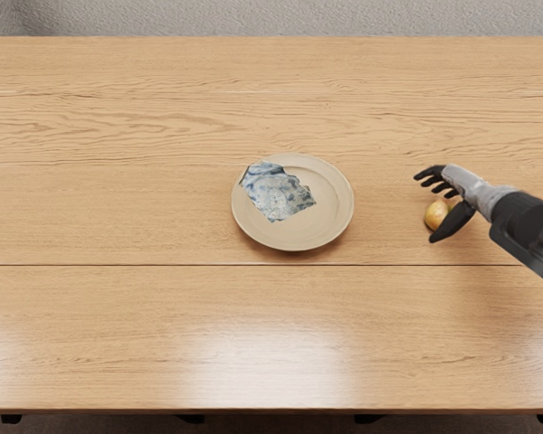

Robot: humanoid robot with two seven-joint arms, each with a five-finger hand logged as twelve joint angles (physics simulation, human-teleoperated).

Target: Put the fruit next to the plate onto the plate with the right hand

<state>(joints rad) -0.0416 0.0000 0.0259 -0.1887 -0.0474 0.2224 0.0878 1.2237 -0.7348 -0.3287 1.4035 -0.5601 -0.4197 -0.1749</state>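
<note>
A broad, light-brown wooden bench (163, 316) with long plank seams fills nearly the whole head view. A strip of grey floor (253, 16) shows beyond its far edge. Near the middle of the bench sits a round, beige ceramic plate (330, 203). A ragged blue-and-white patterned patch (276, 192) covers the left part of its inner surface, and the rest of the plate is bare.

The small, rounded yellow fruit (435, 214) lies on the bench well to the right of the plate, apart from its rim and not on it. The wood between fruit and plate is bare.

The right hand (454, 194) comes in from the picture's right edge on a dark, bulky forearm (525, 226) with a pale grey wrist section. The hand points towards the plate. Its black fingers (430, 176) are spread and extended on the far side of the fruit, while the thumb (452, 223) angles down on the near side. The fruit therefore sits in the gap between the thumb and the fingers, just beside the palm. The fingers are not curled around the fruit; the hand looks open and holds nothing. Whether the thumb or the palm touches the fruit's skin cannot be told from this view.
</note>
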